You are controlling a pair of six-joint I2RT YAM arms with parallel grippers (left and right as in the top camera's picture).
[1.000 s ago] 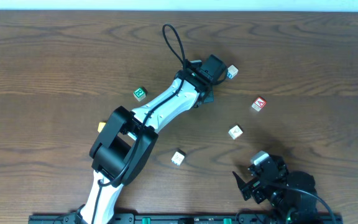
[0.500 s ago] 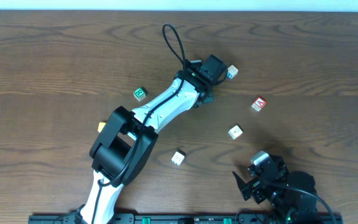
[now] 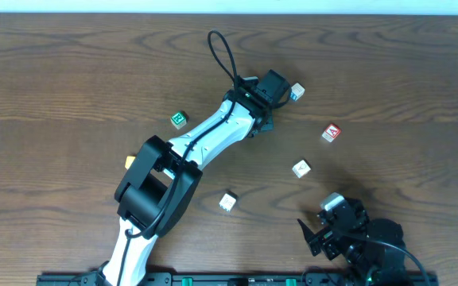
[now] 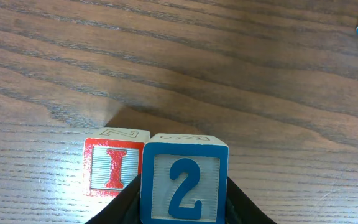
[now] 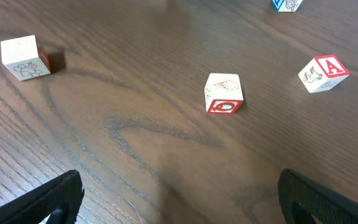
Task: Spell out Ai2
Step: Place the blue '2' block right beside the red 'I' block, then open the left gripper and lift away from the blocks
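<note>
2 cube [image 4: 184, 180] stands upright, blue numeral untilted, just beside I cube [image 4: 114, 167]

This looks like a robotics lab or test station. A dark wood-grain bench [image 3: 54, 63] fills the overhead view, with a pale strip along its far edge. Two robot arms stand at its near edge by a black rail [image 3: 70, 279]: a white-and-black left arm [image 3: 213, 135] trailing a looped black cable [image 3: 211, 36], and a black right arm [image 3: 364, 242]. Toy letter blocks lie on the bench, among them a block with a red A [image 3: 331, 132] and a block with a blue 2 [image 4: 184, 180].
</note>
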